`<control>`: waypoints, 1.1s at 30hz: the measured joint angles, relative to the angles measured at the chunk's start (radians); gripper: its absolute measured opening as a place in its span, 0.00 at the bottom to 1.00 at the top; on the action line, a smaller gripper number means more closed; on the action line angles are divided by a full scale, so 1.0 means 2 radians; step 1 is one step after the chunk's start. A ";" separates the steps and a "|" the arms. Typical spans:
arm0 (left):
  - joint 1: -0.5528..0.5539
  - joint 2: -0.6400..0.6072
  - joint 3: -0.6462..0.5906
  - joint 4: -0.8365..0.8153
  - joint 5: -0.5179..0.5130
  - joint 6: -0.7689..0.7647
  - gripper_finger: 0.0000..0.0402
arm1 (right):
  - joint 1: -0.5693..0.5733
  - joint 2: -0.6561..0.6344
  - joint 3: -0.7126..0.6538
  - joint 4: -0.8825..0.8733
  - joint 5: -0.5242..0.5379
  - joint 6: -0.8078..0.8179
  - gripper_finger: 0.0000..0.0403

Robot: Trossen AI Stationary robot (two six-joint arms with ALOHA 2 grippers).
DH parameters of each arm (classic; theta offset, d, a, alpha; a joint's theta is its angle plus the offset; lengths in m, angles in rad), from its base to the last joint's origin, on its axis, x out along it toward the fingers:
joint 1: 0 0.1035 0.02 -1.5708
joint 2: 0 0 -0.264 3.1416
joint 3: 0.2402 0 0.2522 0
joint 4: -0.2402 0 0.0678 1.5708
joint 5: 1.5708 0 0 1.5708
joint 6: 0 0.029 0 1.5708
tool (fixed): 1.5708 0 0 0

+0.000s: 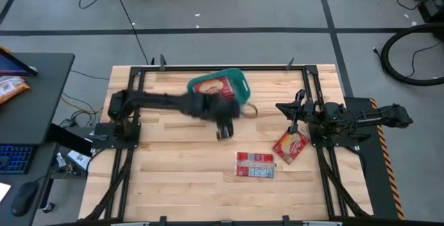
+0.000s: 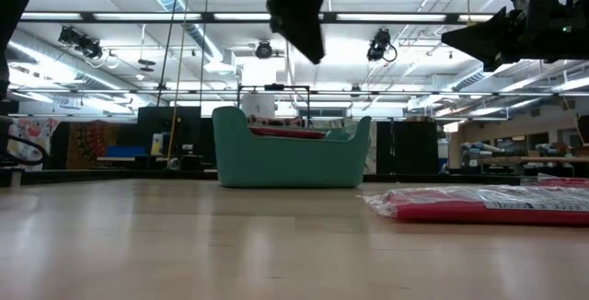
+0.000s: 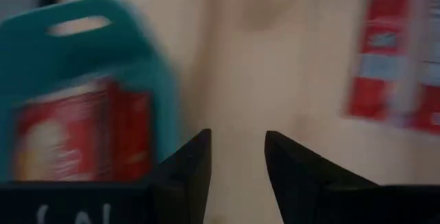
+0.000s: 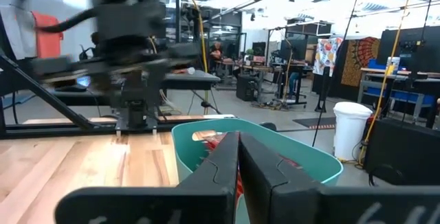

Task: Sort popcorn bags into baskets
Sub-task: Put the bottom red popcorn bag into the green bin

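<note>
The teal tub (image 1: 242, 80) stands at the table's far middle with red popcorn packets (image 1: 214, 86) lying inside it. Two more packets lie flat on the wood near the right: one showing its grey-white printed side (image 1: 255, 165), one red with the popcorn picture (image 1: 291, 145). My left gripper (image 1: 223, 130) hangs open and empty above the table just nearside of the tub; its wrist view shows the tub (image 3: 41, 52) and a packet (image 3: 395, 59) beyond the open fingers (image 3: 199, 155). My right gripper (image 1: 279, 107) is shut, raised at the right, pointing at the tub (image 4: 302, 155).
Black frame rails (image 1: 132, 87) run along the table's left and right sides. In the low view the flat packet (image 2: 488, 203) lies at the right and the tub (image 2: 290, 148) stands in the middle. Bare wood (image 1: 173, 177) spreads over the near left.
</note>
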 joint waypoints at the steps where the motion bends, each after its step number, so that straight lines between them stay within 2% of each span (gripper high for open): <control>1: -0.012 0.004 0.000 0.003 0.001 -0.013 0.35 | 0.000 0.000 0.000 0.001 0.000 0.000 0.05; 7: -0.086 0.049 0.000 0.056 -0.001 -0.051 0.35 | 0.000 0.002 0.000 0.000 0.000 0.000 0.05; 14: -0.160 0.116 0.000 0.186 -0.008 -0.080 0.35 | 0.000 0.005 0.000 0.000 0.000 0.000 0.05; 22: -0.179 0.180 0.000 0.262 -0.003 -0.140 0.35 | 0.000 0.004 0.000 0.000 0.000 0.000 0.05; 27: -0.181 0.202 0.001 0.329 -0.002 -0.137 0.35 | 0.000 0.005 0.000 -0.001 0.000 0.000 0.05; 31: -0.179 0.216 0.001 0.338 -0.004 -0.135 0.35 | 0.000 0.006 0.000 0.000 0.000 0.000 0.05; 33: -0.178 0.224 0.001 0.327 -0.023 -0.136 0.35 | 0.000 0.006 0.000 0.000 0.000 0.000 0.05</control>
